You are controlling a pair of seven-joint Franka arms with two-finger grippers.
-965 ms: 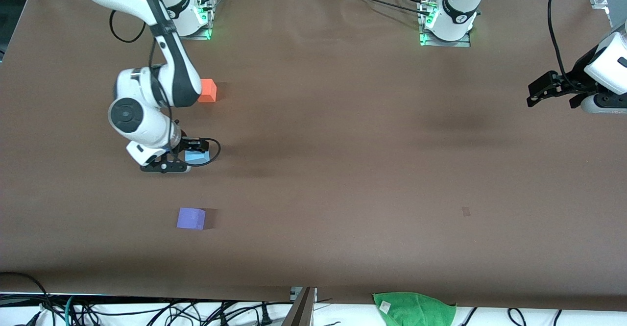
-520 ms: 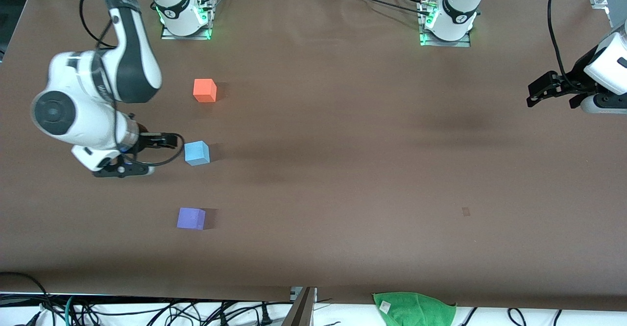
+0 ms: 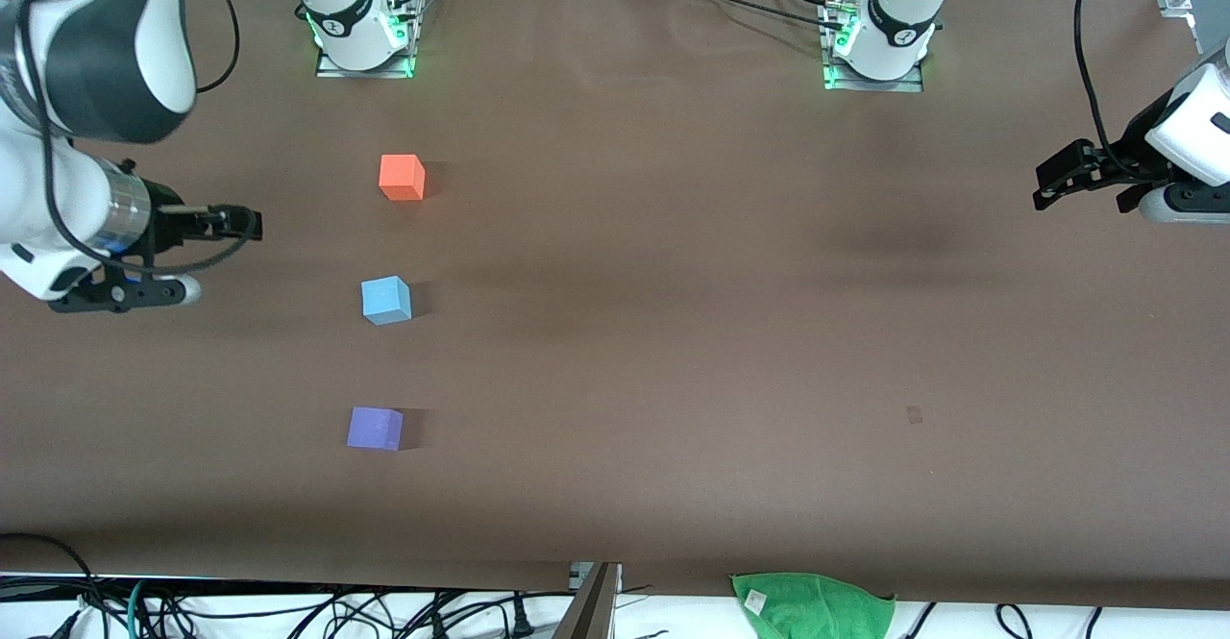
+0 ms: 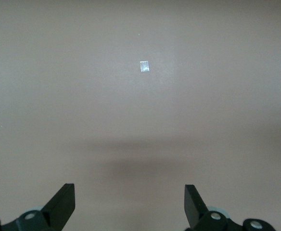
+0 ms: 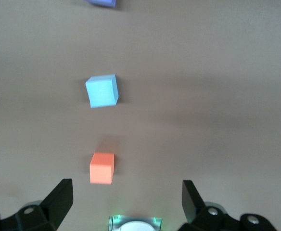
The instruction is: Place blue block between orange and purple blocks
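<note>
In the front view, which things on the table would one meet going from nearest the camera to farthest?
Green cloth at the table's edge → purple block → blue block → orange block.

The blue block (image 3: 386, 300) sits between the orange block (image 3: 402, 178) and the nearer purple block (image 3: 375, 428).
</note>
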